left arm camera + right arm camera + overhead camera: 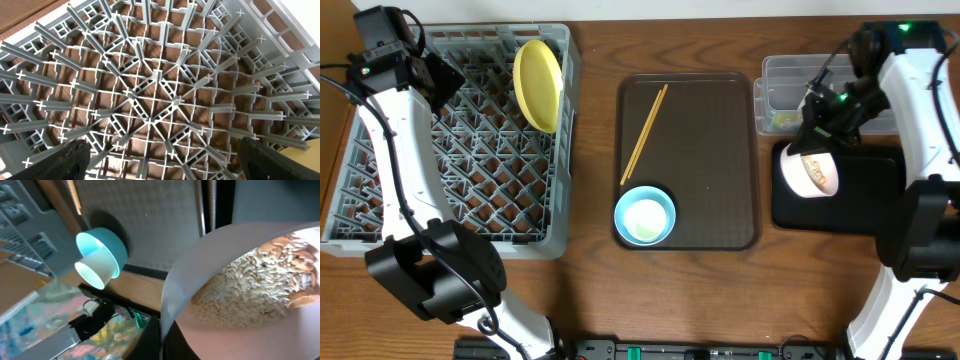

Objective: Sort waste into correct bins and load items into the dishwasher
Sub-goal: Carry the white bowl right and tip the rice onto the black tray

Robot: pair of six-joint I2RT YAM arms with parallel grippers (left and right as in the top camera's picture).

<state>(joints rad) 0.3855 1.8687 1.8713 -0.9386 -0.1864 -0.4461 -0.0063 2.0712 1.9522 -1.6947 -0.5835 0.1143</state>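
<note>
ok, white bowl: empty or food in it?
Not empty: the white bowl is tipped, and the right wrist view shows rice-like scraps inside it.

Our right gripper [817,128] grips the white bowl [810,172] by its rim, tilted over the black tray [860,192] directly beneath. The clear tub [785,75] sits just beyond the gripper. Just to its left lies the brown tray [710,150] with the chopsticks [645,133] and the blue bowl [645,216]. Our left gripper [438,75] hovers over the dish rack [490,170], with the yellow plate [538,83] standing just to its right.
</note>
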